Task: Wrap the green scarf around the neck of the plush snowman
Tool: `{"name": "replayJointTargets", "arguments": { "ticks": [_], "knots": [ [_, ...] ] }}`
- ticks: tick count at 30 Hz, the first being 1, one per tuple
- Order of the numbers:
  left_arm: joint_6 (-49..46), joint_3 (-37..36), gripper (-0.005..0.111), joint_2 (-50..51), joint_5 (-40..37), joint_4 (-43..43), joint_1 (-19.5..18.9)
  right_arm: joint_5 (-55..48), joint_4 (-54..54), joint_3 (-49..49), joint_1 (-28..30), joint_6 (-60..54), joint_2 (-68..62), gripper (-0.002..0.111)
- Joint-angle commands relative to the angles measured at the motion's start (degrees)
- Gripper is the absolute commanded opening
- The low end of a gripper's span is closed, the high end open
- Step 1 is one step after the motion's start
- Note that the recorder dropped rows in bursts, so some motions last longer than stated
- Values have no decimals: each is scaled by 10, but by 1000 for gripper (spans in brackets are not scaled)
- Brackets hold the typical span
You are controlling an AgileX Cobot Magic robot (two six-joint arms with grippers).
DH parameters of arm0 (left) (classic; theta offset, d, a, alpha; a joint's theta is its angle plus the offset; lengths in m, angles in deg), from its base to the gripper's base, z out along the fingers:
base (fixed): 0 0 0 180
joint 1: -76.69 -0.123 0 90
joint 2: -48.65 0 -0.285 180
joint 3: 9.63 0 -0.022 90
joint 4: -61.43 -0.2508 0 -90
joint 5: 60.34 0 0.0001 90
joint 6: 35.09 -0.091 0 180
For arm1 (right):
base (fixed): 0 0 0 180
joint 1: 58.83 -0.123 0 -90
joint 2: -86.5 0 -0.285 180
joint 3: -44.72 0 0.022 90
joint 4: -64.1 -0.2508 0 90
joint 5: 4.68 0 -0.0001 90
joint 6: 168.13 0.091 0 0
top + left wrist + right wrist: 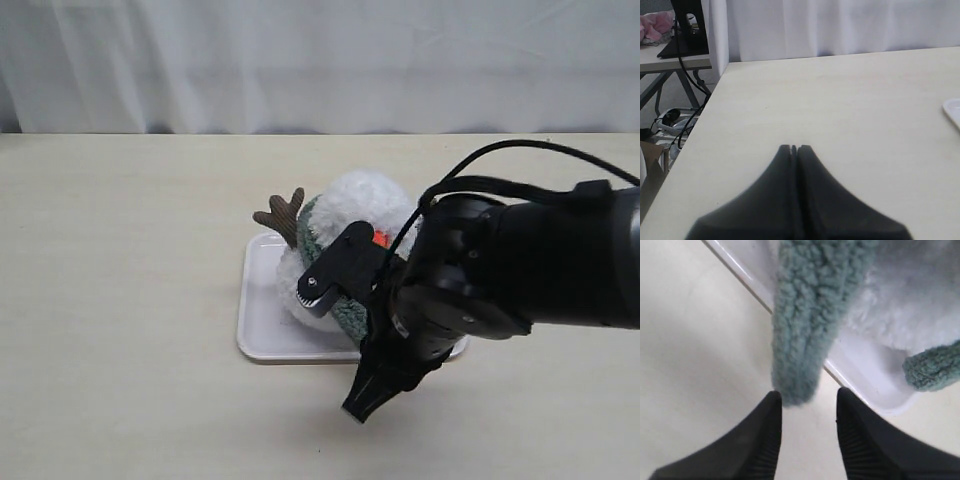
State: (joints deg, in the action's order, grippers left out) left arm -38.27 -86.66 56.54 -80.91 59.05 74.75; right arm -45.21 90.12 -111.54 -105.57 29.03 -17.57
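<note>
Right gripper nearest, jaws spread. One rounded end of the green scarf hung between the fingertips, brushing one, not pinched. Behind it, white tray on the pale table. Plush snowman sat on the tray, scarf looped at the snowman's neck, its other end on the tray. Left gripper pressed together, well apart over bare table. White curtain farthest.
</note>
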Motion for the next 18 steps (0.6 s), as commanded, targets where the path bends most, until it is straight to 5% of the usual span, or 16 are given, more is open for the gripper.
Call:
{"name": "replayJointTargets", "arguments": {
  "ticks": [1,5,10,18],
  "knots": [
    [2,-2,0,-1,8,1,-1,-3,-72,2,0,-55,55,40],
    [2,-2,0,-1,8,1,-1,-5,-127,-27,0,-100,101,36],
    [2,-2,0,-1,8,1,-1,-4,-120,-107,0,-100,115,4],
    [2,-2,0,-1,8,1,-1,-118,-47,-302,1,-8,-2,4]
  ]
}}
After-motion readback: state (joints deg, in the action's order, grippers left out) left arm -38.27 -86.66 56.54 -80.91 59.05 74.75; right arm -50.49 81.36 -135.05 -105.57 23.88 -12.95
